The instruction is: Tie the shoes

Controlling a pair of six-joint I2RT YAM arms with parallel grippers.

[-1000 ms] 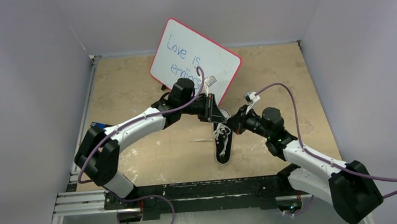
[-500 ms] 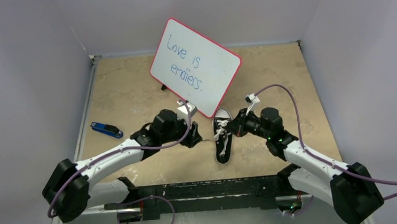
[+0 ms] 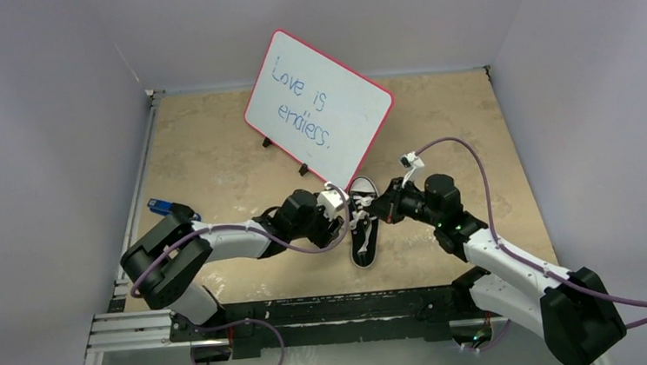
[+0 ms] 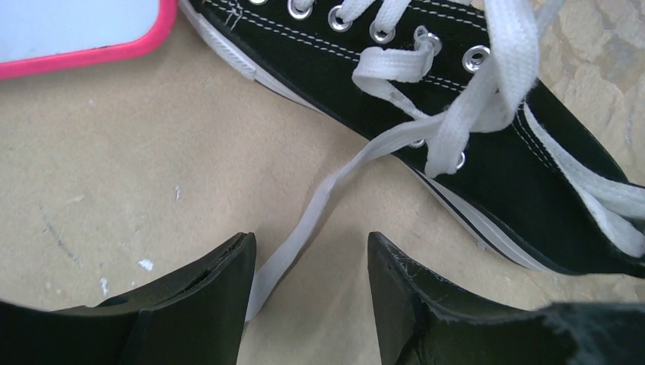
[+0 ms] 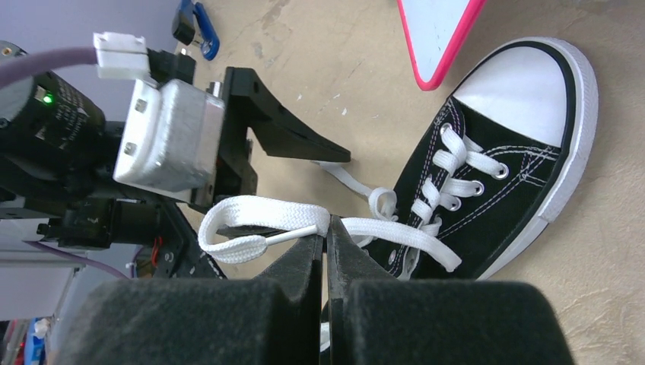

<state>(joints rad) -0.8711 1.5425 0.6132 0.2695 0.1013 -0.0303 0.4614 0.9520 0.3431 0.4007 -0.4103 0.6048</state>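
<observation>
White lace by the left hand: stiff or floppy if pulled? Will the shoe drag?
Probably floppy: the lace lies limp and curved on the table, and the part pinched in the right hand folds into a loop. The sneaker looks small and light, so a firm pull may well drag it.

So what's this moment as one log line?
left fingers: open, lace strand between | right fingers: shut on lace loop | sneaker: upright, laces loose
</observation>
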